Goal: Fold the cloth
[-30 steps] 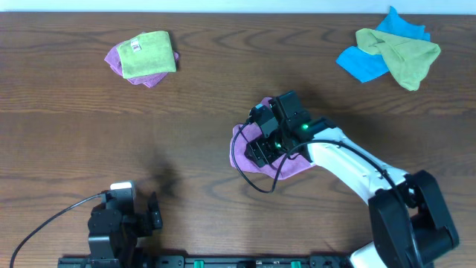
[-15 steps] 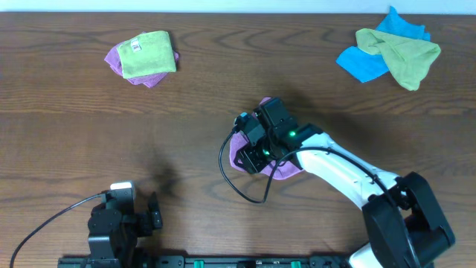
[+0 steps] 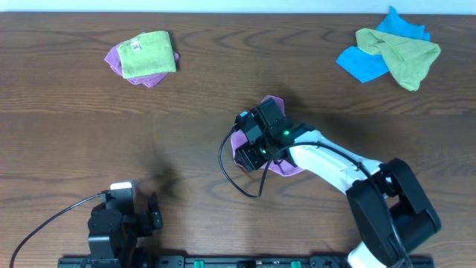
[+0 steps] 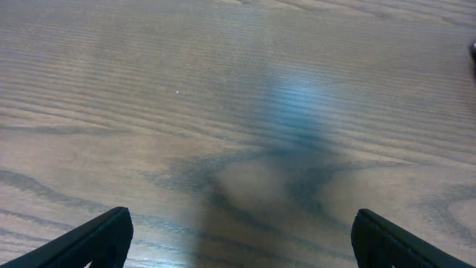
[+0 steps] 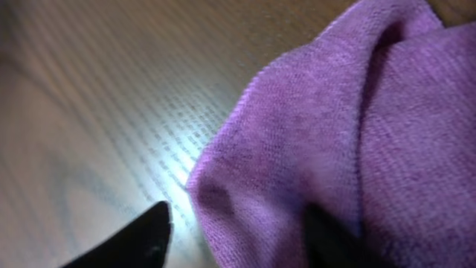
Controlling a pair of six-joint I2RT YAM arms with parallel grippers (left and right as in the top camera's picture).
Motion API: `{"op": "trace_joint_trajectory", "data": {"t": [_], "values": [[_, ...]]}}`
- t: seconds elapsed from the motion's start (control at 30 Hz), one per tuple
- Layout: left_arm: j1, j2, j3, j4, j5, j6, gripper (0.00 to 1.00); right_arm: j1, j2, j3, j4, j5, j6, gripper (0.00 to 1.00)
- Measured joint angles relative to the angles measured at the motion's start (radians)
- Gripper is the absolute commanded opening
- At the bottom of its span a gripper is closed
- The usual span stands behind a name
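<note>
Locate the cloth (image 3: 286, 167) bunched near the centre of the desk (image 3: 186, 112), under the right end effector (image 3: 253, 152). In the right wrist view its fingers (image 5: 141, 238) straddle a raised fold of the cloth; you cannot tell whether they clamp it. The left end effector (image 4: 242, 222) is fully released over bare desk.

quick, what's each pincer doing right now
Left pincer: open, empty.
Right pincer: open, straddling an edge of the cloth, not yet clamped.
</note>
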State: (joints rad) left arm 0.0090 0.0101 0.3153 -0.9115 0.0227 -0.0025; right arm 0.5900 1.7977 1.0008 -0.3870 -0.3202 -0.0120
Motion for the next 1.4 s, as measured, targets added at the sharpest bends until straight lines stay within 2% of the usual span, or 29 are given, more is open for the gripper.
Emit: {"op": "trace_joint_trajectory", "data": {"t": [0.1,0.3,0.43,0.5,0.6,0.83,1.07,1.2,1.3,1.37,1.4], "values": [[0.000,0.000,0.000,0.000,0.000,0.000,0.95,0.000,0.030,0.000,0.009,0.007,0.006,0.36],[0.000,0.000,0.000,0.000,0.000,0.000,0.95,0.000,0.051,0.000,0.048,0.017,0.008,0.04],[0.000,0.000,0.000,0.000,0.000,0.000,0.95,0.000,0.057,0.000,0.084,0.019,0.011,0.01],[0.000,0.000,0.000,0.000,0.000,0.000,0.95,0.000,0.057,0.000,0.097,0.018,0.014,0.40],[0.000,0.000,0.000,0.000,0.000,0.000,0.95,0.000,0.057,0.000,0.094,0.014,0.013,0.49],[0.000,0.000,0.000,0.000,0.000,0.000,0.95,0.018,0.057,0.011,0.068,0.006,0.015,0.63],[0.000,0.000,0.000,0.000,0.000,0.000,0.95,0.042,0.061,0.017,0.067,0.034,0.015,0.64],[0.000,0.000,0.000,0.000,0.000,0.000,0.95,0.055,0.081,0.033,0.074,0.044,0.012,0.45],[0.000,0.000,0.000,0.000,0.000,0.000,0.95,0.055,0.087,0.038,0.076,0.051,0.008,0.42],[0.000,0.000,0.000,0.000,0.000,0.000,0.95,0.055,0.088,0.038,0.076,0.055,0.008,0.44],[0.000,0.000,0.000,0.000,0.000,0.000,0.95,0.055,0.088,0.038,0.076,0.054,0.008,0.51]]}}
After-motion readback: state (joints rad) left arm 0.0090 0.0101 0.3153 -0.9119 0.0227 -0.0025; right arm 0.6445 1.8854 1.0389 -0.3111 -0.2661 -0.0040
